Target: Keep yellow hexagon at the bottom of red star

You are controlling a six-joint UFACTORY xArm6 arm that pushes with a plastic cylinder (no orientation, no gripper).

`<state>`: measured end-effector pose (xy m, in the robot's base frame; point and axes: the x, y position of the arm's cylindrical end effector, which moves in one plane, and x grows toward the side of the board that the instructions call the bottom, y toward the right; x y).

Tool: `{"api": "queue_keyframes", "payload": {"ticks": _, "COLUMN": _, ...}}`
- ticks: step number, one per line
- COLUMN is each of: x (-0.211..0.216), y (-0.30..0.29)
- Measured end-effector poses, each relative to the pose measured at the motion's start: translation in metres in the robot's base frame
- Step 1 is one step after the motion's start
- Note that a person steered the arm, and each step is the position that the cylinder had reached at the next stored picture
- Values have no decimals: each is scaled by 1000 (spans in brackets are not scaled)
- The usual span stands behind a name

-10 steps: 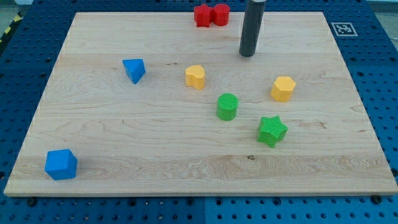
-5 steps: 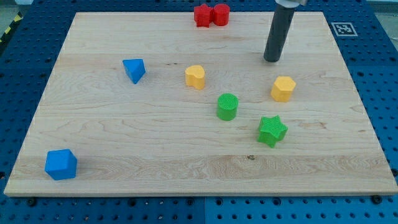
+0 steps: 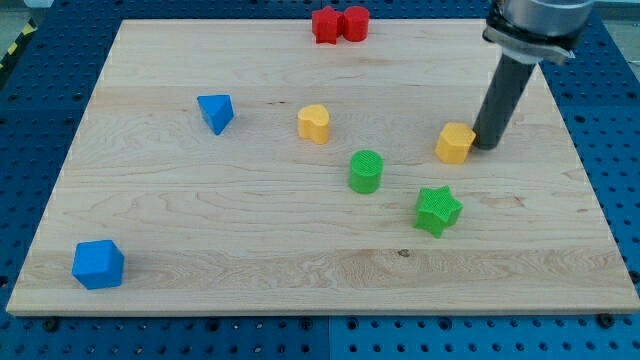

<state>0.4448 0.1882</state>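
My tip [image 3: 486, 146] is down on the pale wooden board [image 3: 180, 230], right against the view's right side of the yellow hexagon block [image 3: 455, 143]; it's a bare dark rod with nothing to open or close. The red star block [image 3: 325, 24] sits at the view's top edge touching a second red block [image 3: 354, 22], well apart from that hexagon. A green cylinder [image 3: 366, 171] and green star [image 3: 437, 210] lie below.

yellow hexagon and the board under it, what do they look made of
The yellow hexagon, just left of my tip, looks like matte moulded or printed plastic, with uniform colour and faint ridges. The board looks like pale unvarnished wood, with visible grain and plank seams.
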Motion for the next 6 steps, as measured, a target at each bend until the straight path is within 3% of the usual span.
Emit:
{"api": "queue_keyframes", "payload": {"ticks": 1, "x": 27, "y": 0}}
{"api": "queue_keyframes", "payload": {"ticks": 2, "x": 28, "y": 0}}
{"api": "queue_keyframes", "payload": {"ticks": 4, "x": 8, "y": -67}}
{"api": "queue_keyframes", "payload": {"ticks": 5, "x": -6, "y": -46}}
{"api": "queue_keyframes", "payload": {"ticks": 6, "x": 14, "y": -39}}
